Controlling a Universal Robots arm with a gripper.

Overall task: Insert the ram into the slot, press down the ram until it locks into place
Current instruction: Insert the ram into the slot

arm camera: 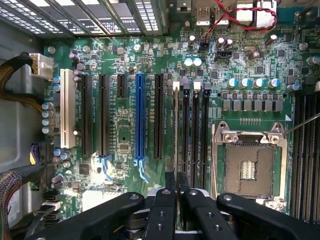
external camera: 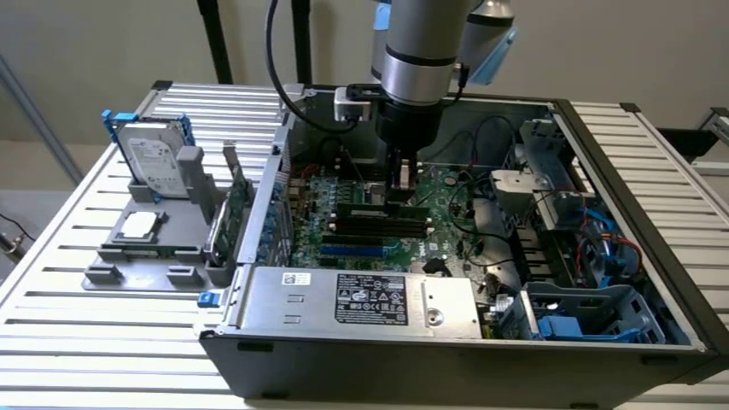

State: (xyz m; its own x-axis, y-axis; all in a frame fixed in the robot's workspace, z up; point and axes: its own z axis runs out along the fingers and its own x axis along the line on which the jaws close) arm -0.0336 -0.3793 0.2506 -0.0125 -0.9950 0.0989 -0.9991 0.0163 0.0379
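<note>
Externally: arm reaches down into the open computer case [external camera: 456, 376] on the slatted desk [external camera: 68, 342], fingers [external camera: 398, 196] low over the motherboard [arm camera: 120, 145]. The wrist view adds the ram [arm camera: 176, 125], edge-on, running straight out from between the fingers along the slot [arm camera: 173, 100]. Fingers clenched on the ram's upper edge. Empty black sockets [arm camera: 195, 135] flank one side of the fingers, blue slot [arm camera: 140, 115] the other. Latching: cannot tell.
</note>
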